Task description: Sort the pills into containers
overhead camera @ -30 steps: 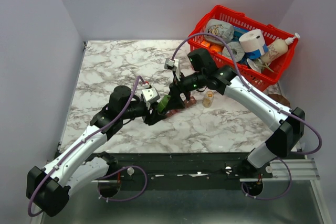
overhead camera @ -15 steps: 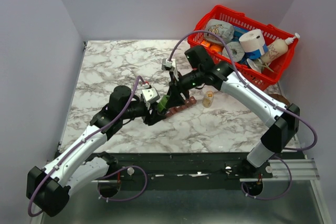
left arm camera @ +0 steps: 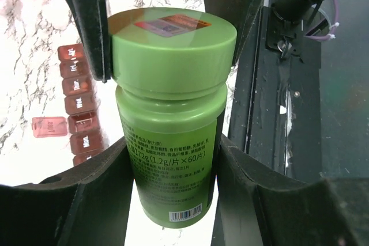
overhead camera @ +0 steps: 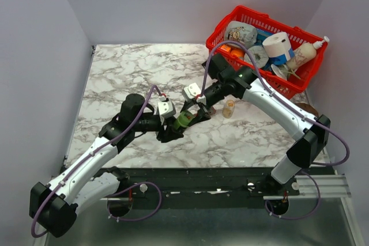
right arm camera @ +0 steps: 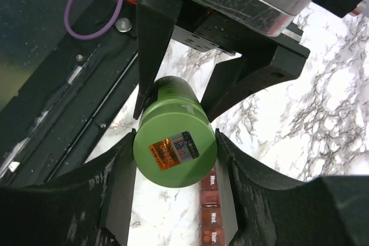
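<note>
Now, left hand (left arm camera: 173,142) clamps the green bottle (overhead camera: 184,120), right hand (right arm camera: 174,136) pinches its cap; containers (left arm camera: 81,105) lie on the bench (overhead camera: 127,67) alongside. A jerky twist could scatter pills.

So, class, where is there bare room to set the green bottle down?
Bare: marble table, far left, between the wall and the arms. Crowded: centre, where left hand and right hand grip the green bottle by the pill organiser.

Bright, even light; sharp, soft shadows.
</note>
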Tool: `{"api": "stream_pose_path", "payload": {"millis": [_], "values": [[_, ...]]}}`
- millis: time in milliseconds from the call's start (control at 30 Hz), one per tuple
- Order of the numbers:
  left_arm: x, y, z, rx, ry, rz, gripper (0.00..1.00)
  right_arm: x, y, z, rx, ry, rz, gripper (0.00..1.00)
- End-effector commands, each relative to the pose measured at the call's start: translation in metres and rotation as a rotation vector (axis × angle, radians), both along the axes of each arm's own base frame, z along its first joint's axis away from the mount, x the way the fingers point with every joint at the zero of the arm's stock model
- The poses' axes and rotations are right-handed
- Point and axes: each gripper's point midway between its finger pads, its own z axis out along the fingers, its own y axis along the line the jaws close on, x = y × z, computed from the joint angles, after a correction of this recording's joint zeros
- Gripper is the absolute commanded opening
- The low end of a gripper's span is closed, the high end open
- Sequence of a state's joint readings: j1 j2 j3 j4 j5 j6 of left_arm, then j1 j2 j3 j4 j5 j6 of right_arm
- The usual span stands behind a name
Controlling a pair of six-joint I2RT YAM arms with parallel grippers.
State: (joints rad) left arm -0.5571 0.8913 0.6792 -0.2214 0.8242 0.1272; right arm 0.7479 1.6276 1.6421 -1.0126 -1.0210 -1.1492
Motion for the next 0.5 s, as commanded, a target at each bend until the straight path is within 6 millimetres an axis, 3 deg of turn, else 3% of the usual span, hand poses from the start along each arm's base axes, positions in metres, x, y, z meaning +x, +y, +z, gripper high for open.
{"api": "stream_pose_path", "payload": {"millis": [0,67,233,367,467], "values": [[0.002,-0.003,0.017,-0.029,-0.067,-0.017,0.00,0.005,0.012,0.007,0.008,0.035,-0.008,0.63],[0.004,-0.003,0.021,-0.042,-0.088,-0.002,0.00,0.006,0.011,0.005,-0.037,0.104,-0.058,0.73],[0.004,-0.003,0.026,-0.069,-0.111,0.009,0.00,-0.008,0.006,0.004,-0.044,0.193,-0.069,0.70],[0.003,-0.001,0.025,-0.066,-0.105,0.009,0.00,-0.007,0.008,0.014,-0.016,0.208,-0.085,0.48],[0.001,0.000,0.022,-0.057,-0.100,0.013,0.00,-0.004,0.008,0.026,-0.001,0.204,-0.099,0.42]]}}
